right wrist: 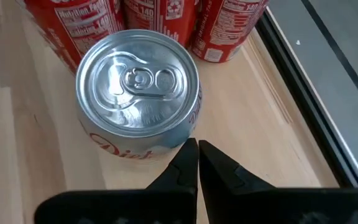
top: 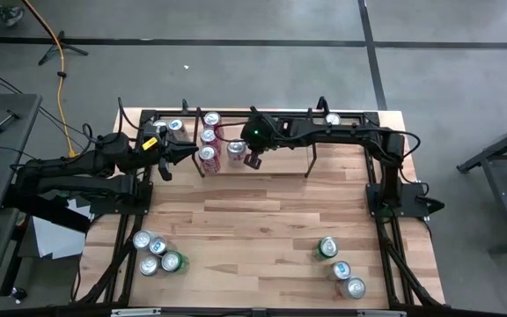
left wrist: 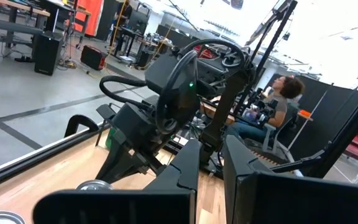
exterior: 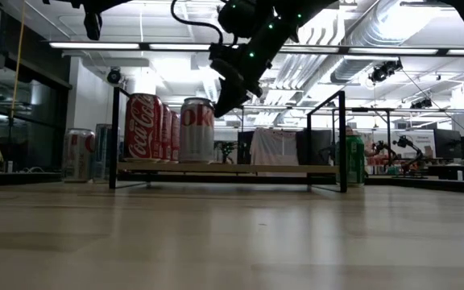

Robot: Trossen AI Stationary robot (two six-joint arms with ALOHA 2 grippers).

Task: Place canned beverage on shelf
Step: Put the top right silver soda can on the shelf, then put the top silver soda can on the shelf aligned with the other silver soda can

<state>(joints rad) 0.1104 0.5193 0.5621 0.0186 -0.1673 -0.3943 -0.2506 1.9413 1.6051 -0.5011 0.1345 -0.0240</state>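
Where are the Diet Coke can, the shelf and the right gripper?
Diet Coke can (right wrist: pixel 138 83): right wrist view, on its silver lid.
Shelf (exterior: pixel 240 168): low view, on its wood base.
Right gripper (right wrist: pixel 197 151): right wrist view, between its shut fingertips.

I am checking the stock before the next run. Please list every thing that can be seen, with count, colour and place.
shelf: one, black rods with light wood base, far side of the table.
red cans: three, red, left end of the shelf.
silver can: one, silver with red lettering, on the shelf beside the red cans.
near-left cans: four, silver and green, near-left table corner.
near-right cans: three, green and silver, near-right table corner.
table: one, light wood.
left gripper: shut, empty, left of the shelf.
right gripper: shut, empty, above the shelf beside the silver can.
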